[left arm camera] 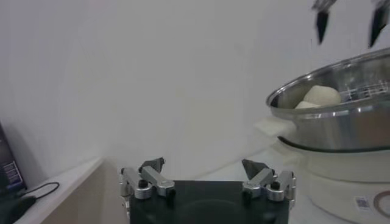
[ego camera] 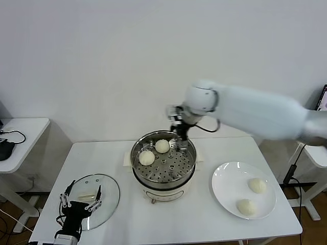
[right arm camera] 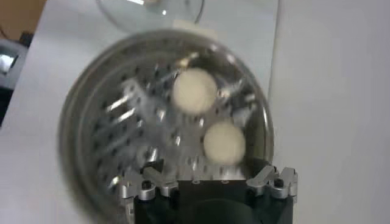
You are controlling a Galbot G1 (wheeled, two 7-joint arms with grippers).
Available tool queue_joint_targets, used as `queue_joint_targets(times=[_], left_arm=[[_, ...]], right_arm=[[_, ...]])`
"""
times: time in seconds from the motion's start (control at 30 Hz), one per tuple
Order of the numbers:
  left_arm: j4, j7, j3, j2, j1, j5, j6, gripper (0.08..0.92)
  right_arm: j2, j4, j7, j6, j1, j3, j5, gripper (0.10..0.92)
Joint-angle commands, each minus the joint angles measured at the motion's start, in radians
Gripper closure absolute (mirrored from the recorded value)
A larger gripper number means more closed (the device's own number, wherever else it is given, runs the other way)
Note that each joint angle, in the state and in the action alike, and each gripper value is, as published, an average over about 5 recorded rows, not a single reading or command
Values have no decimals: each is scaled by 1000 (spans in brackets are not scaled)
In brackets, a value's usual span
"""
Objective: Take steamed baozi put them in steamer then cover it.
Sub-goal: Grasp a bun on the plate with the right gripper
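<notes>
Right gripper: the right gripper (ego camera: 180,137) hangs over the far rim of the round shiny stainless-steel steamer (ego camera: 190,164), its fingers spread wide and holding nothing; in the right wrist view its fingertips (right arm camera: 152,172) stand apart above the perforated tray.
Right arm: the white arm reaches in from the table's right edge, elbow raised, wrist bent down toward the pot.
Left gripper: the left gripper (ego camera: 80,197) is parked near the table's front left corner, fingers wide and empty, well above the round clear glass cover (ego camera: 108,193) with its cream-white bar handle.
Steamed baozi: two smooth cream-white round steamed baozi (ego camera: 162,146) sit on the tray toward the steamer's far left side; two more lie on the flat white plate (ego camera: 225,190) near the table's front right corner.
Steamer: at the middle of the white table (ego camera: 179,219), uncovered.
Writing: a small label on the steamer's white base, too small to read.
</notes>
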Motion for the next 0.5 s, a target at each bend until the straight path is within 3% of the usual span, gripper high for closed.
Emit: queue_joint_targets(times=[0.03,0.23,0.5], left_arm=[[1,0,2,0,2,1,-1,177],[-4,0,9,-3,5,5,0,177],[-1,-1,17,-9,16,14,0,177]], right_arm=[[-397,239,-60,74,26,-21,-93,203],[-614,313,-83,158,-134,50,-217,203],[-729,302,-75,218,-722,447,-414,203]])
